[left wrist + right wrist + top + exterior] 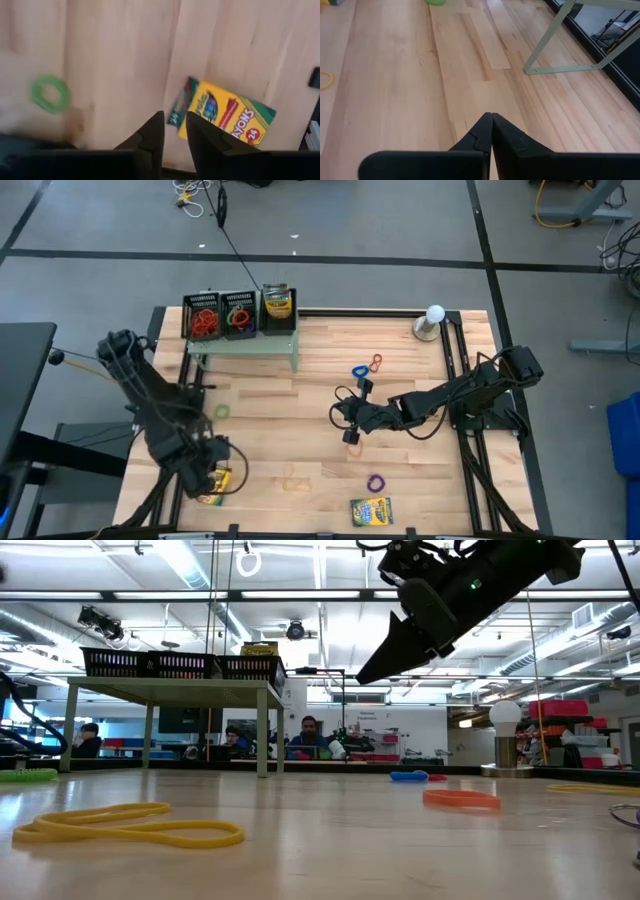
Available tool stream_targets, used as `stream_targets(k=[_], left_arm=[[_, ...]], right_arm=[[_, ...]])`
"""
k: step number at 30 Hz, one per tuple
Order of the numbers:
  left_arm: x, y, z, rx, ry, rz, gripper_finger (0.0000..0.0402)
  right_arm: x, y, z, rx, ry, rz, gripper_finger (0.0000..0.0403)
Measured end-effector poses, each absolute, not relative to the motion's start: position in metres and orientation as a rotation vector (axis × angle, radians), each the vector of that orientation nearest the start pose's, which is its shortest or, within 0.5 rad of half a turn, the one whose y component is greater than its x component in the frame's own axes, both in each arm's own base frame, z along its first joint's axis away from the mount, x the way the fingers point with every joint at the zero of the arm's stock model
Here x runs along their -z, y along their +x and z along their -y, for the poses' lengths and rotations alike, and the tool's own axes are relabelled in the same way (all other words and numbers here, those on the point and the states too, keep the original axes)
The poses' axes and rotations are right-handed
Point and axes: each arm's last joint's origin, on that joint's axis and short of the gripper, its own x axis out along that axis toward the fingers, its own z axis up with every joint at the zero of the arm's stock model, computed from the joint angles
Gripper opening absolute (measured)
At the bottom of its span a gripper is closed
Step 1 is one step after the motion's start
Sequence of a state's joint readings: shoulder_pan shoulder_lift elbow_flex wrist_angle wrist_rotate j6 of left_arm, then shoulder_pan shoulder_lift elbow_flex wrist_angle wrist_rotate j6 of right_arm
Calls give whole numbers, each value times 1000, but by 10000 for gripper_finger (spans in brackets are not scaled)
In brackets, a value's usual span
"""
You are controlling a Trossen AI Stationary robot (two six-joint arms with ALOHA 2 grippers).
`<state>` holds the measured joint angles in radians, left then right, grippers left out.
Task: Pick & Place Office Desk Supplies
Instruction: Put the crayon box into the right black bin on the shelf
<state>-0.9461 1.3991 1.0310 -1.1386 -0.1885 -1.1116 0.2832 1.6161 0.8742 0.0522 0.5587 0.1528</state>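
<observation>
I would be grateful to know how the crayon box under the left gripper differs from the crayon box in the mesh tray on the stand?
The crayon box under the left gripper lies flat on the table, near its front left corner. The crayon box in the mesh tray stands upright, raised on the pale green stand at the back. Both are yellow-and-green boxes.

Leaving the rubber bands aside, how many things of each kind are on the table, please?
Crayon boxes: 3
Black mesh trays: 3
White globe: 1
Green stand: 1
Total: 8
</observation>
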Motion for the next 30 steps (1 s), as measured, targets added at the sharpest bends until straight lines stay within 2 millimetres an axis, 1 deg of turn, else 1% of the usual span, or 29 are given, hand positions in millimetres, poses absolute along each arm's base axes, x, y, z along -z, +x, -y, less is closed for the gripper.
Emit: stream_targets(k=[4, 8, 13, 19, 22, 25, 28, 30], left_arm=[[-204, 119, 195, -137, -160, -1361, 110], [-182, 112, 196, -115, -200, -1336, 127], [-171, 113, 191, -107, -178, -1296, 158], [-157, 118, 189, -9, -193, -1285, 189], [-148, 117, 184, 18, -181, -1304, 192], [-143, 115, 182, 39, -188, -1320, 185], [-141, 116, 184, 89, -205, -1303, 167], [-141, 118, 188, 139, -231, -1289, 148]], right_arm=[[-188, 316, -76, 312, -133, -603, 16], [-188, 316, -76, 312, -133, -603, 16], [-188, 316, -75, 312, -133, -604, 16], [-187, 316, -75, 312, -134, -604, 16], [-187, 316, -75, 312, -134, -604, 16], [-187, 316, -75, 312, -134, -604, 16], [-187, 316, -75, 312, -134, -604, 16], [-188, 316, -76, 312, -134, -604, 16]])
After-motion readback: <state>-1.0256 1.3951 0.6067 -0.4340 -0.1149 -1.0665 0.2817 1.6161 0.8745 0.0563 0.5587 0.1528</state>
